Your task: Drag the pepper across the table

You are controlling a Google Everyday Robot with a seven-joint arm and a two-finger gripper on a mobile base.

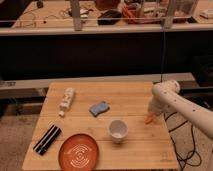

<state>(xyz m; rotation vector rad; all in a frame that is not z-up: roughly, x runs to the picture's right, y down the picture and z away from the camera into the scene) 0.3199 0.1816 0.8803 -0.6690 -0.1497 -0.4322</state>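
The end effector (152,116) is closed on the pepper (148,120), whose orange tip pokes out just beneath it, touching the bench (135,150) near its edge; a white cup (117,130) stands nearby

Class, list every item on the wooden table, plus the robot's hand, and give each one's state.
hand: shut, down at the pepper near the right edge of the table.
pepper: lying on the table, at the hand's tip.
white cup: upright, mouth up.
orange plate: flat, face up.
white bottle: lying on its side.
blue item: lying flat.
black item: lying flat.
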